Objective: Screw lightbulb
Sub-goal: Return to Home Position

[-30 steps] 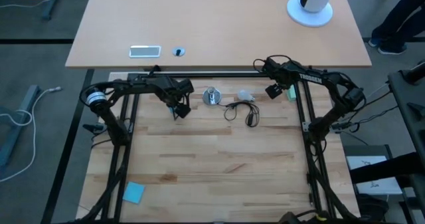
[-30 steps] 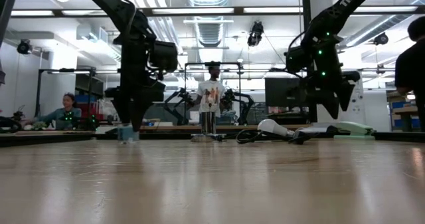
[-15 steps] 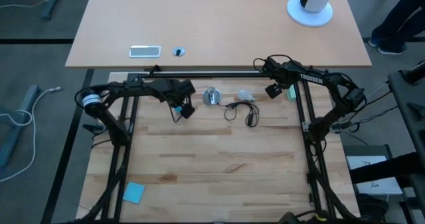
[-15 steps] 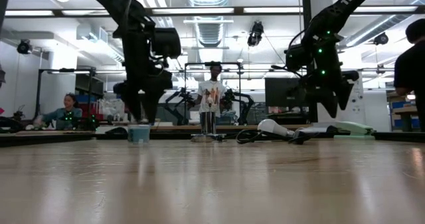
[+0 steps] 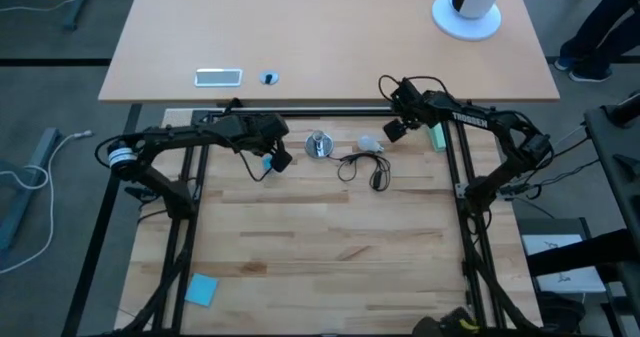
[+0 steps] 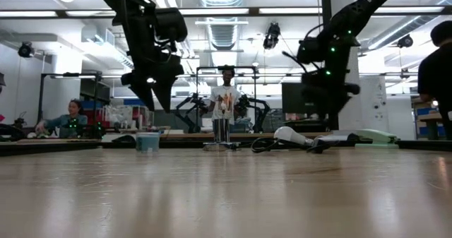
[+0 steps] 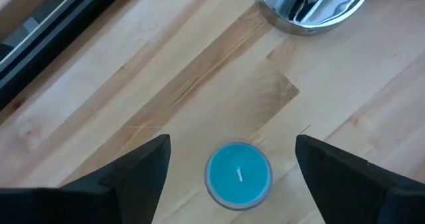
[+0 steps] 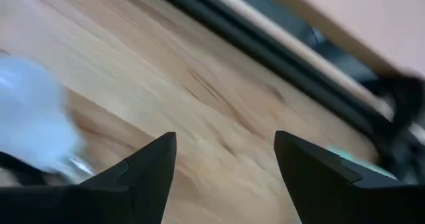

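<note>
1 lightbulb (image 5: 368,142) lies on tabletop (image 5: 330,247) nr far edge, between 1 socket disc (image 5: 319,145) & right gripper (image 5: 393,129), which is partly open, empty. Left gripper (image 7: 231,144) spread wide, empty, above 1 blue candle (image 7: 238,173). Open wood toward near edge; 1 blue pad (image 5: 200,290) at near-left corner.

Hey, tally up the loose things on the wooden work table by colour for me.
Blue: 2, candle and paper square
White: 1, lightbulb
Silver: 1, lamp socket
Black: 1, cord
Green: 1, block
Total: 6
</note>
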Controlling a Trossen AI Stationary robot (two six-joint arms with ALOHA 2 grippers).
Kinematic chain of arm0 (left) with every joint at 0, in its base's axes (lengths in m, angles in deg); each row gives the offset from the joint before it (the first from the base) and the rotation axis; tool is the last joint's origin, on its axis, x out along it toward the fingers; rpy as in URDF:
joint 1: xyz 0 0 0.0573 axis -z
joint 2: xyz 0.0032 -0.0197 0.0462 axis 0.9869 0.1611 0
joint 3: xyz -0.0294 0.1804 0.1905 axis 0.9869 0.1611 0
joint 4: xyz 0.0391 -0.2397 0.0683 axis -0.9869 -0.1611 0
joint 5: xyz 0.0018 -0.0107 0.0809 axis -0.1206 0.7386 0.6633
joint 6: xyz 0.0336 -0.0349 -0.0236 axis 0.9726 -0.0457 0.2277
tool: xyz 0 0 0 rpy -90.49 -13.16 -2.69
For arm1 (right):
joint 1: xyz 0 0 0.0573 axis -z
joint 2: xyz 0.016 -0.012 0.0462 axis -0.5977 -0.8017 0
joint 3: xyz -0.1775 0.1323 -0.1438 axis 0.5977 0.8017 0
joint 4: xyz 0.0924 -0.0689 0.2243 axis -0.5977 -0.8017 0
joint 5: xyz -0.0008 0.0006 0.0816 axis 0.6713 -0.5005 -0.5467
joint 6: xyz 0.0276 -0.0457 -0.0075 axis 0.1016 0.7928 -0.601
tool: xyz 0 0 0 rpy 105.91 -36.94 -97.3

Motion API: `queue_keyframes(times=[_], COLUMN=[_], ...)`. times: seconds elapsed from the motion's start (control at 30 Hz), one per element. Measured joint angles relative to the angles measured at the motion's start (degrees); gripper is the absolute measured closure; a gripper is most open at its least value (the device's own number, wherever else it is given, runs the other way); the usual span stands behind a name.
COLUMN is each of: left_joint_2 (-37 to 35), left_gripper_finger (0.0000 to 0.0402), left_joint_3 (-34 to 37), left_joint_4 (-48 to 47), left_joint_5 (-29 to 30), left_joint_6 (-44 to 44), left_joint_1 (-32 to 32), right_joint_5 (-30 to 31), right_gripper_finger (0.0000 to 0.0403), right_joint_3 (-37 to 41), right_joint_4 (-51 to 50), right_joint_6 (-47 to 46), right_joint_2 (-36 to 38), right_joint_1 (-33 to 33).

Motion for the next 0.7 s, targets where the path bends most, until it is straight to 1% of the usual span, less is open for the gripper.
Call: queue_keyframes(times=[0.13,0.23,0.37,0.47,0.57,0.7], left_joint_2=[0.6,1.1,1.1,0.9,0.8,-0.8], left_gripper_finger=[0.0098,0.0107,0.0117,0.0125,0.0135,0.0153], left_joint_3=[0.0,0.0,0.0,0.0,0.9,5.0], left_joint_4=[1.1,1.9,1.9,2.0,3.7,9.5], left_joint_5=[0.4,3.1,6.9,9.6,9.9,9.8], left_joint_6=[0.0,0.1,1.8,3.9,7.3,11.6], left_joint_1=[0.0,0.0,0.0,0.0,0.1,0.5], right_joint_5=[-2.9,-2.9,-4.0,-8.7,-14.3,-17.6], right_gripper_finger=[0.0149,0.0155,0.0163,0.0169,0.0176,0.0187], right_joint_3=[0.0,0.2,1.5,3.7,6.5,10.6], right_joint_4=[8.0,13.2,16.6,20.4,24.3,30.6], right_joint_6=[1.6,3.4,5.8,7.0,8.2,9.2], right_joint_2=[0.0,0.0,0.0,0.0,0.0,-0.1], right_joint_1=[-2.9,-5.8,-9.7,-12.0,-13.6,-15.2])
